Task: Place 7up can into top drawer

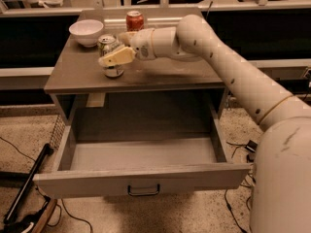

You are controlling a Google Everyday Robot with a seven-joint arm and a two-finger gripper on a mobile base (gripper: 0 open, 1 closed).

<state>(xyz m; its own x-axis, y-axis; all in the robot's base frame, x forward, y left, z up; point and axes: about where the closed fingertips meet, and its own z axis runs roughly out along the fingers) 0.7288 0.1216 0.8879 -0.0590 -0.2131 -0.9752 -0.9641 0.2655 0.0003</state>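
Observation:
The 7up can [113, 72] stands upright on the left part of the grey cabinet top [165, 74], in front of a white bowl. My gripper [112, 48] reaches in from the right and is open, with one pale finger [117, 57] across the can's front and the other behind it, so the can sits between them. The can rests on the top. The top drawer [97, 182] is pulled fully out below, its inside empty, with its dark handle [143, 190] at the centre of the front panel.
A red cola can [134, 21] stands at the back of the top, just behind my wrist. The white bowl [86, 31] is at the back left. A black pole [26, 188] and cables lie on the floor at the left. My arm spans the right side.

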